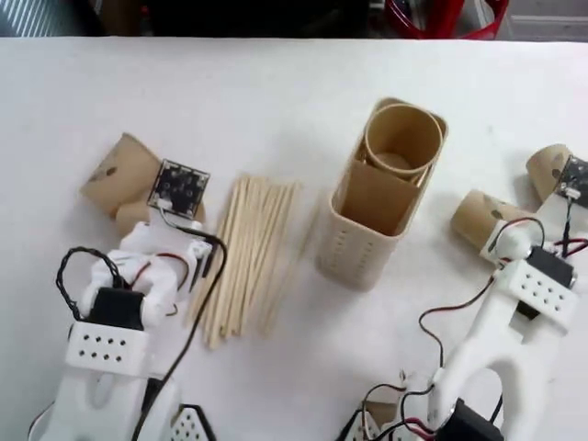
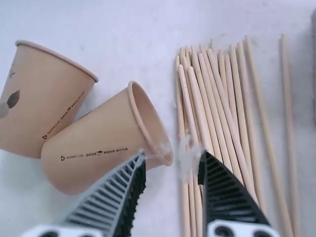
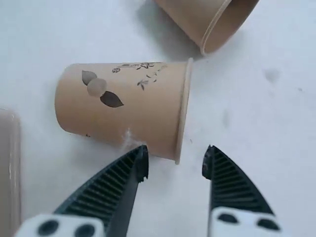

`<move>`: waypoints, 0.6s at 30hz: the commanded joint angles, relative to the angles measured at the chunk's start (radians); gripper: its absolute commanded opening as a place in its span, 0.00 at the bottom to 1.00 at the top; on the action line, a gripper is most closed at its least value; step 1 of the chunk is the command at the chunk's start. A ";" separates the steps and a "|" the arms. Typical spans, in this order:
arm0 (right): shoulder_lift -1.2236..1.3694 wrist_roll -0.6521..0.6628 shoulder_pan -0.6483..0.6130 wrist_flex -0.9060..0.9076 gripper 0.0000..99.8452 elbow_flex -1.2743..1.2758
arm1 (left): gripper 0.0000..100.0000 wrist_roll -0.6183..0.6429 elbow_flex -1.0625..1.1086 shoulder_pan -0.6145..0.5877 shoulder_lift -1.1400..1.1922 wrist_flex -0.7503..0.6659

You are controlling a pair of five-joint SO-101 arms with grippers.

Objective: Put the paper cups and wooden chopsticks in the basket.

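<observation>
A tan basket [image 1: 354,239] stands mid-table with one paper cup [image 1: 404,138] upright inside it. Wooden chopsticks [image 1: 243,257] lie in a loose pile to its left, also seen in the left wrist view [image 2: 222,108]. Two paper cups [image 2: 94,143] [image 2: 39,98] lie on their sides left of the pile. My left gripper [image 2: 173,160] is open above the nearer cup's rim and the chopstick ends. Right of the basket lie two more cups, a leaf-printed cup [image 3: 123,106] and another cup [image 3: 207,19]. My right gripper [image 3: 175,159] is open just short of the printed cup's rim.
The white table [image 1: 276,101] is bare towards the back. The left arm [image 1: 110,322] and right arm [image 1: 514,312] come in from the front edge. A corner of the basket [image 3: 7,163] sits close beside the printed cup.
</observation>
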 commanded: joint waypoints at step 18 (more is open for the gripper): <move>-0.033 -0.002 -0.068 -0.932 0.19 0.511 | 0.18 -0.009 -0.009 0.002 -0.015 -0.025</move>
